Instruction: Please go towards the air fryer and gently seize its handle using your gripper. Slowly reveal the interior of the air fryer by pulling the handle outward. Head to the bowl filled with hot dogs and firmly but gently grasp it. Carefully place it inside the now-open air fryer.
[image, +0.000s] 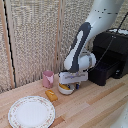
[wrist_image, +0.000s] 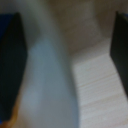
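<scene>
The black air fryer (image: 113, 47) stands at the exterior view's right, its drawer (image: 103, 73) pulled out toward the arm. I cannot make out the handle against the dark drawer front. The small white bowl (image: 64, 90) sits on the wooden table just under my gripper (image: 67, 87), with yellow-orange hot dogs showing in it. One more hot dog piece (image: 50, 95) lies on the table beside the bowl. In the blurred wrist view the bowl's pale rim (wrist_image: 50, 75) runs between my dark fingers (wrist_image: 10, 65), which stand wide apart, so the gripper (wrist_image: 65, 60) is open astride the rim.
A pink cup (image: 47, 78) stands behind the loose hot dog. A large floral-rimmed plate (image: 31, 111) lies at the front on the exterior view's left. A woven screen (image: 35, 35) backs the table. A black cable (image: 102, 57) hangs by the air fryer.
</scene>
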